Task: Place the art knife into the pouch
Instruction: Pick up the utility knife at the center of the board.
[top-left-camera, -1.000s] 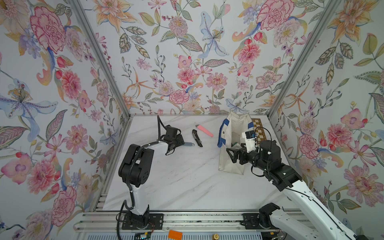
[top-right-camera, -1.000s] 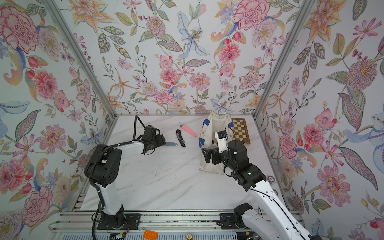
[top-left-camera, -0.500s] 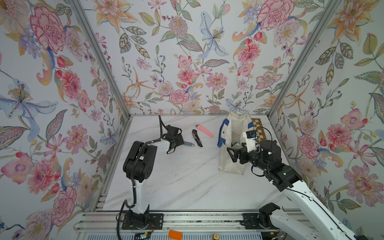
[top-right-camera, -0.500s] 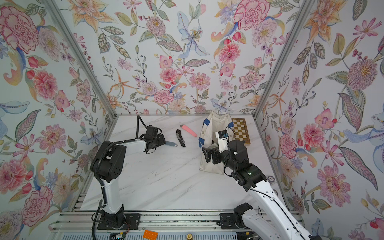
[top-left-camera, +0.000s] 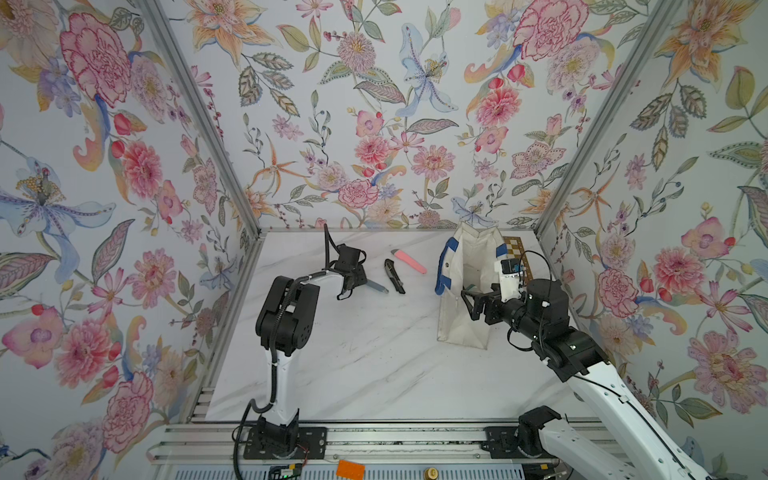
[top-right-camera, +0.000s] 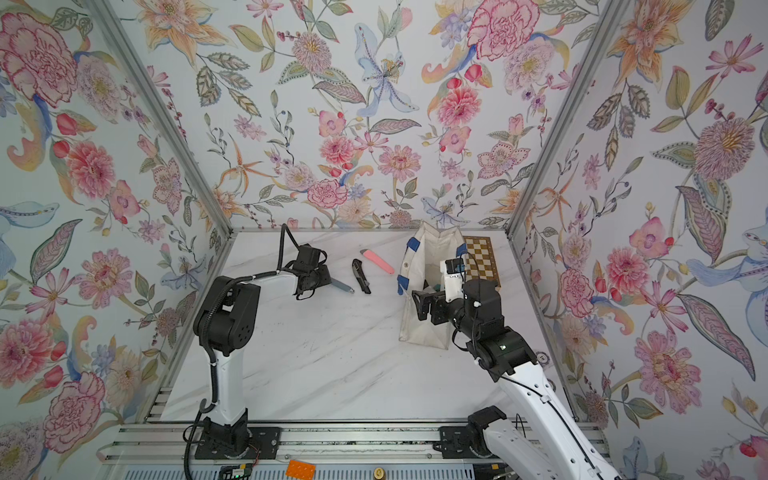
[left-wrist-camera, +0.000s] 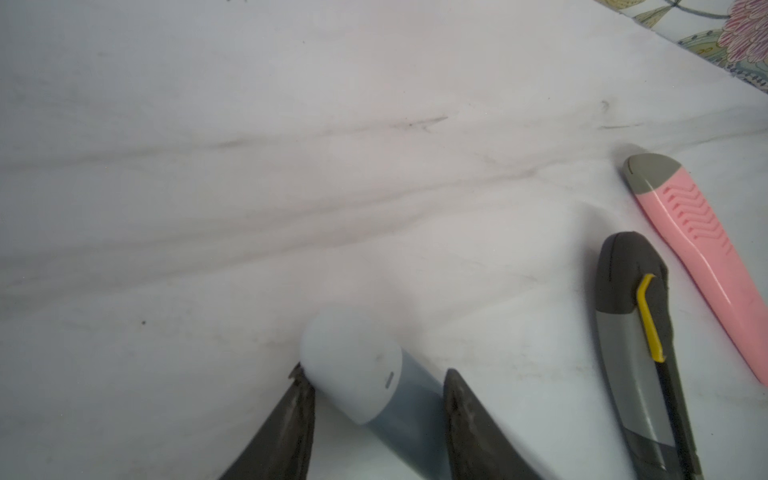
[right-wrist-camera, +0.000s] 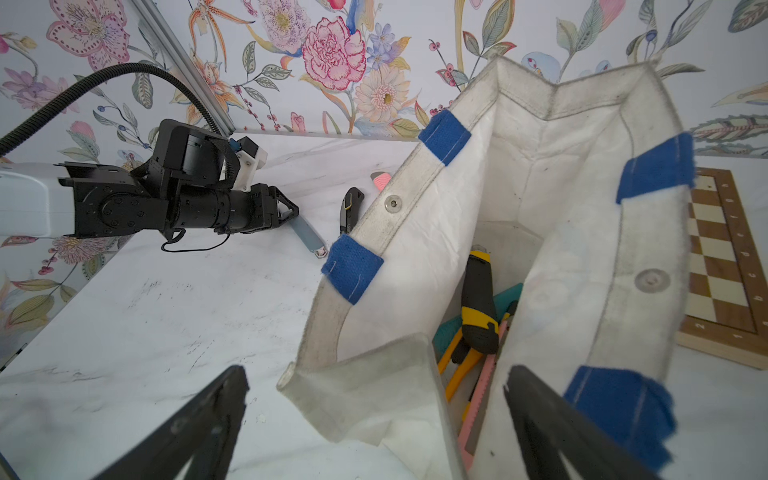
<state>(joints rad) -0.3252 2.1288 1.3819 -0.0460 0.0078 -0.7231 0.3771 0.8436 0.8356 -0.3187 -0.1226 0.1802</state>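
Note:
A grey-blue art knife (left-wrist-camera: 357, 374) with a white cap lies on the marble table, also seen in both top views (top-left-camera: 376, 286) (top-right-camera: 343, 285). My left gripper (left-wrist-camera: 376, 376) (top-left-camera: 360, 283) sits low over it, one finger on each side, still closing on the knife, which lies skewed between them. The white pouch (top-left-camera: 465, 316) (right-wrist-camera: 415, 232) with blue straps stands open at the right, with several knives (right-wrist-camera: 478, 307) inside. My right gripper (right-wrist-camera: 376, 374) (top-right-camera: 419, 306) is open, with the pouch's near rim corner between its fingers.
A black-and-grey knife with a yellow clip (left-wrist-camera: 636, 332) (top-left-camera: 395, 281) and a pink knife (left-wrist-camera: 706, 257) (top-left-camera: 409, 262) lie between the left gripper and the pouch. A wooden chequered board (top-right-camera: 482, 262) lies behind the pouch by the right wall.
The left gripper's jaws have narrowed around the grey-blue knife and the left arm's elbow has swung rightward. The right arm has shifted slightly rightward and the pouch has stayed put.

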